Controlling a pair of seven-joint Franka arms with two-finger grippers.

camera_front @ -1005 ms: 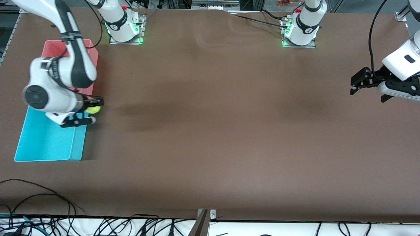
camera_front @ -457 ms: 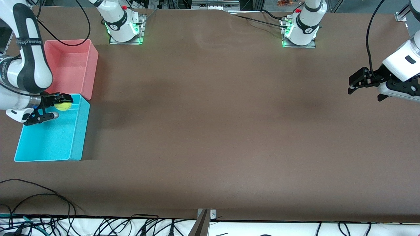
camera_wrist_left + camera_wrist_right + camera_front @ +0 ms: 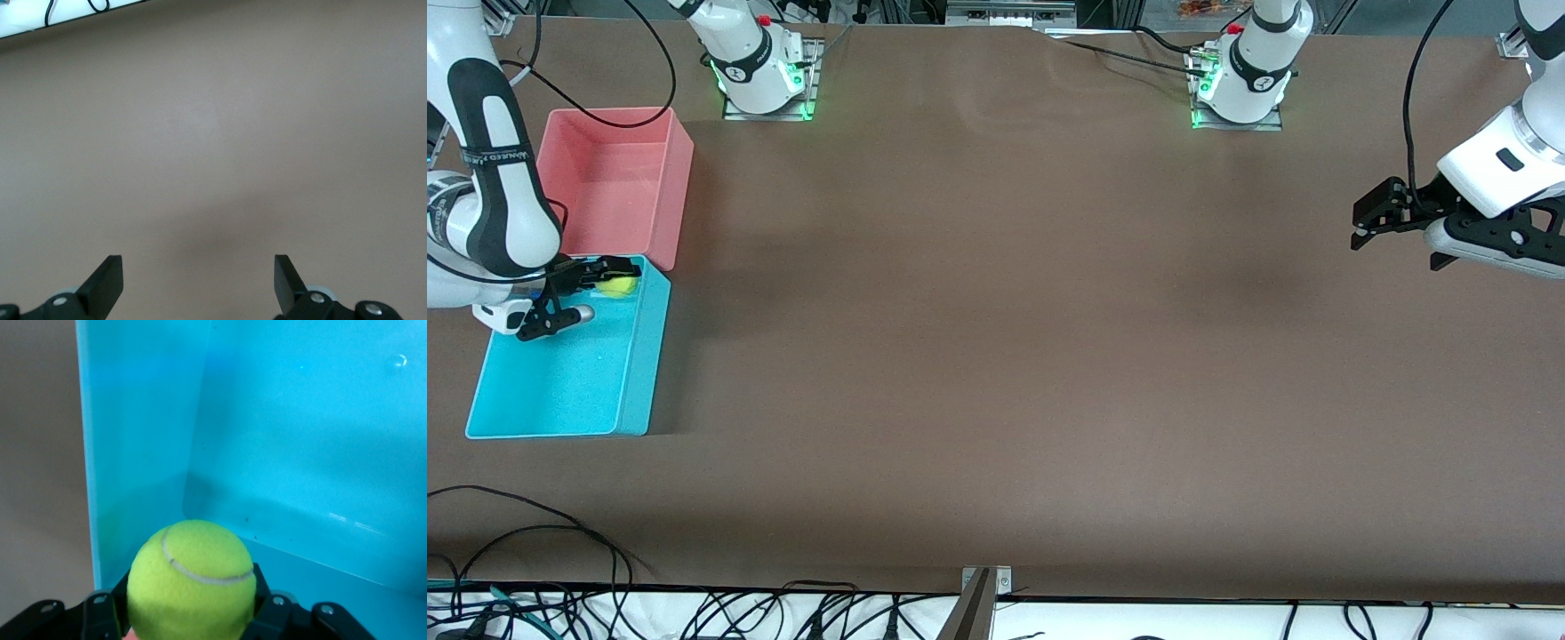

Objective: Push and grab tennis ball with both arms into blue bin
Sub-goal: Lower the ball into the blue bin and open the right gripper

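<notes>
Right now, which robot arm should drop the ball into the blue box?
The right one. The right gripper holds the tennis ball over the blue bin. The left gripper waits open at the table's left-arm end.

A robotics lab — two white arms (image 3: 489,178) are bolted by metal base plates (image 3: 767,107) to a brown-covered table (image 3: 1005,356). Loose black cables (image 3: 720,613) tangle along its near edge, beside aluminium framing (image 3: 978,604)
</notes>
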